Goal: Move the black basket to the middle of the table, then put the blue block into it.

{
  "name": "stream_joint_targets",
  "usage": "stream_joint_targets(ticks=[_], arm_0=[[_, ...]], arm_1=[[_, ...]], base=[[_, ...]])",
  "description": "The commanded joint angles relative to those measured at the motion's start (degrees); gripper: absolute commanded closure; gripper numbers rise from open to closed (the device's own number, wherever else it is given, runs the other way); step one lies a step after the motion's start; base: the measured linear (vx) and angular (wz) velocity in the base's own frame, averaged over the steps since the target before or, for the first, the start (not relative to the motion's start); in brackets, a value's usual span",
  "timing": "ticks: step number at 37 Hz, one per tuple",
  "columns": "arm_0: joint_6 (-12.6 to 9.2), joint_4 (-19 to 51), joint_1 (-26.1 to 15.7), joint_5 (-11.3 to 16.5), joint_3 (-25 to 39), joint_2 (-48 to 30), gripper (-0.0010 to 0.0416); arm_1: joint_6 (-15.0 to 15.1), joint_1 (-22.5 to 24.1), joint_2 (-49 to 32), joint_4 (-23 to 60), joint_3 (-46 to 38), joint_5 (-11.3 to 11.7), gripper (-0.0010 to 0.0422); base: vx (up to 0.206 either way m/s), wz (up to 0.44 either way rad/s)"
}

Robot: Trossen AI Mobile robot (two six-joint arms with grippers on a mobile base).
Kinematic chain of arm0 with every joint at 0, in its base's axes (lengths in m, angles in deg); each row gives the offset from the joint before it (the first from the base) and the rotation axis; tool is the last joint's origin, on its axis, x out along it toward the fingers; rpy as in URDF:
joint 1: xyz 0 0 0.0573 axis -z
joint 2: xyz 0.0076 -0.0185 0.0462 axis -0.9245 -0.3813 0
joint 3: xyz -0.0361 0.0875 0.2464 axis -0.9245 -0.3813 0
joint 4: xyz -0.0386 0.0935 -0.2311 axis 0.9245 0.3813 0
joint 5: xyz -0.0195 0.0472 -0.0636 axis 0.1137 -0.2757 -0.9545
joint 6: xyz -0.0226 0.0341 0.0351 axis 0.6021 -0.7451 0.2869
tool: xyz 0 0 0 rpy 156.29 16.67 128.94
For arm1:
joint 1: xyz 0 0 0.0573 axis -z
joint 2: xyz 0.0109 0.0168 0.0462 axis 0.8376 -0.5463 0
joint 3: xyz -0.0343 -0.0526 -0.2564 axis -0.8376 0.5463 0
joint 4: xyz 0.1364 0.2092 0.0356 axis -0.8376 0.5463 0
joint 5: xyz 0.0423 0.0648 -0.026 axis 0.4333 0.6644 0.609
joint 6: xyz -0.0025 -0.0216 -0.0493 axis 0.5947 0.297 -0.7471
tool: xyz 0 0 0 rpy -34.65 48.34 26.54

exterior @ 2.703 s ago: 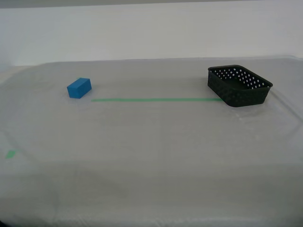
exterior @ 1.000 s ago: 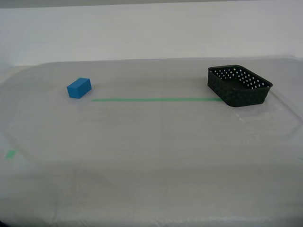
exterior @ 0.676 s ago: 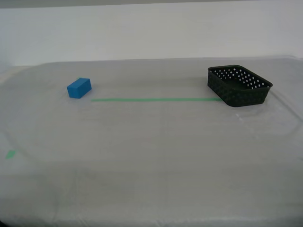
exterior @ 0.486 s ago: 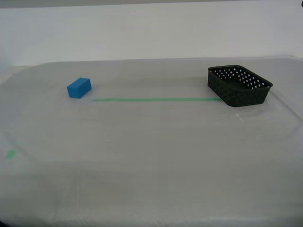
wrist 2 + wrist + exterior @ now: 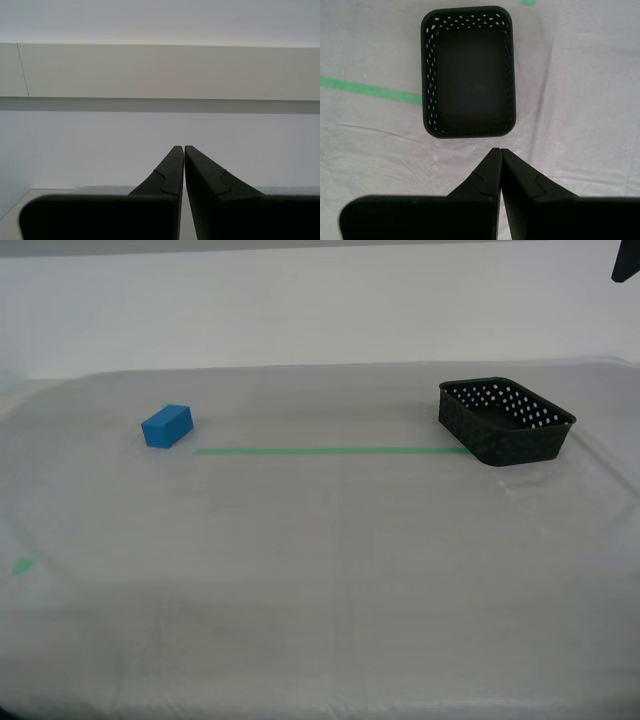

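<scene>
The black basket [image 5: 507, 422] stands empty at the exterior view's right, at the end of the green tape line [image 5: 330, 451]. The blue block [image 5: 167, 426] lies on the table [image 5: 320, 580] at the exterior view's left, near the line's other end. My first gripper [image 5: 500, 150] is shut and empty, high above the table, just short of the basket [image 5: 468, 72] seen from above. My second gripper [image 5: 184, 147] is shut and empty, facing a pale wall; neither basket nor block shows in its view.
A dark bit of an arm [image 5: 626, 260] shows in the exterior view's top right corner, above the basket. A small green tape mark [image 5: 22, 565] lies near the table's left edge, another [image 5: 529, 2] beyond the basket. A pale wall stands behind the table.
A dark bit of an arm has come into the exterior view's top right corner. The basket and the block have not moved.
</scene>
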Motion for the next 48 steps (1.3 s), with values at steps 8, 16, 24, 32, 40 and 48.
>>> stream_joint_targets(ticks=[8, 16, 24, 32, 40, 48], arm_0=[[2.08, 1.22, -0.02, 0.37, 4.37, -4.81, 0.0406], [3.1, 2.71, -0.02, -0.07, 7.91, -7.56, 0.0406], [4.24, 2.58, -0.02, -0.79, 10.05, -7.54, 0.0406], [4.28, 2.36, -0.04, -0.76, 11.45, -7.54, 0.0406], [3.58, 2.36, -0.04, -0.81, 11.39, -7.54, 0.0406], [2.56, 3.1, -0.04, -0.81, 11.39, -7.54, 0.0403]], arm_1=[[0.09, 0.02, 0.02, -0.24, -0.02, 0.04, 0.0412], [0.11, 0.02, 0.02, -0.26, -0.02, 0.04, 0.0412], [0.09, 0.02, 0.02, -0.24, -0.02, 0.04, 0.0412], [0.11, 0.02, 0.02, -0.24, -0.02, 0.04, 0.0412], [0.11, 0.02, 0.02, -0.24, -0.02, 0.02, 0.0412], [0.11, 0.02, 0.02, -0.24, -0.02, 0.04, 0.0412]], base=[[0.0, 0.0], [0.0, 0.0], [0.0, 0.0], [0.0, 0.0], [0.0, 0.0], [0.0, 0.0]])
